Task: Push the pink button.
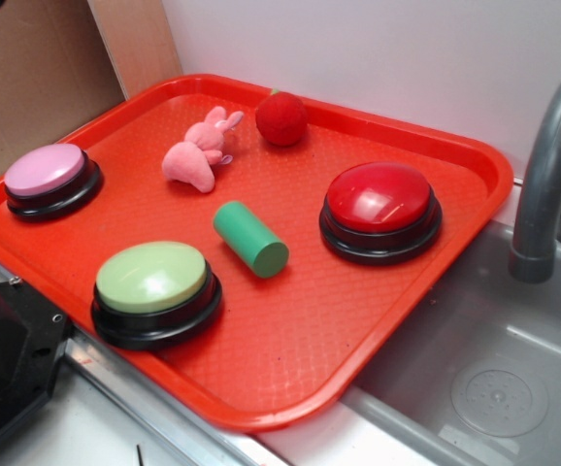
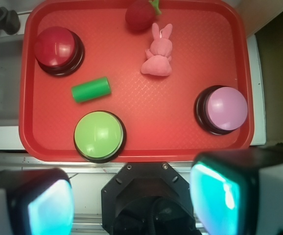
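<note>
The pink button (image 1: 48, 175) is a low pale pink-lilac dome on a black base, at the left corner of the red tray (image 1: 436, 243). In the wrist view it (image 2: 224, 108) sits at the tray's right side. My gripper (image 2: 131, 200) is open and empty, its teal pads (image 2: 51, 208) spread wide. It hovers high above the robot's black base (image 2: 144, 196), short of the tray's near edge and well away from the pink button. The gripper does not show in the exterior view.
On the tray are a green button (image 1: 152, 288), a red button (image 1: 379, 208), a green cylinder (image 1: 249, 239), a pink plush bunny (image 1: 199, 150) and a red plush ball (image 1: 281, 118). A grey sink (image 1: 494, 379) and faucet (image 1: 547, 175) lie to the right.
</note>
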`<state>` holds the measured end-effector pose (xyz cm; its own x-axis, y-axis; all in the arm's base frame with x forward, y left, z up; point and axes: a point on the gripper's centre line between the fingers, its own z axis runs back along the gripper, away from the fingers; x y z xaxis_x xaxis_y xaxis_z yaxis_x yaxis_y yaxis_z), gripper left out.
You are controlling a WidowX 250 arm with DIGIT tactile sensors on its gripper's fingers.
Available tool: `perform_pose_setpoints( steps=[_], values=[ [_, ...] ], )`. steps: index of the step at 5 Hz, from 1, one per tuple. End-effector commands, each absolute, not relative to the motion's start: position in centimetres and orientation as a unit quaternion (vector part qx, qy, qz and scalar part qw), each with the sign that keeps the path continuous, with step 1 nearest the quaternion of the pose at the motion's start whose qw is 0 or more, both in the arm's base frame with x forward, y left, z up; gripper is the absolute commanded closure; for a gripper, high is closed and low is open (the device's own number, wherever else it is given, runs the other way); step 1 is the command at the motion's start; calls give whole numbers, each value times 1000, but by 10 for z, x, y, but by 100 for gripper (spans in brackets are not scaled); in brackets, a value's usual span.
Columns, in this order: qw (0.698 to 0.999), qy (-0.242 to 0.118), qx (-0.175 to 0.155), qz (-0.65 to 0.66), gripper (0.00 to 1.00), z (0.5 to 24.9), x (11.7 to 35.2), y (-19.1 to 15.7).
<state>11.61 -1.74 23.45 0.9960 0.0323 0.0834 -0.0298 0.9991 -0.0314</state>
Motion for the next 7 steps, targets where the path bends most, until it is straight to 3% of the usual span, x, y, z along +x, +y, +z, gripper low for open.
perform_pose_setpoints(
  steps=[1,2,3,5,6,7],
  values=[
    [999,-42,-15,16,0,234,116,-17],
    [993,-14,7,119,0,187,143,33],
    [981,-19,20,193,0,162,162,78],
    [901,-33,56,429,0,122,162,129],
    [867,-23,50,496,0,98,154,144],
    [866,-36,53,496,0,82,152,155]
  ],
)
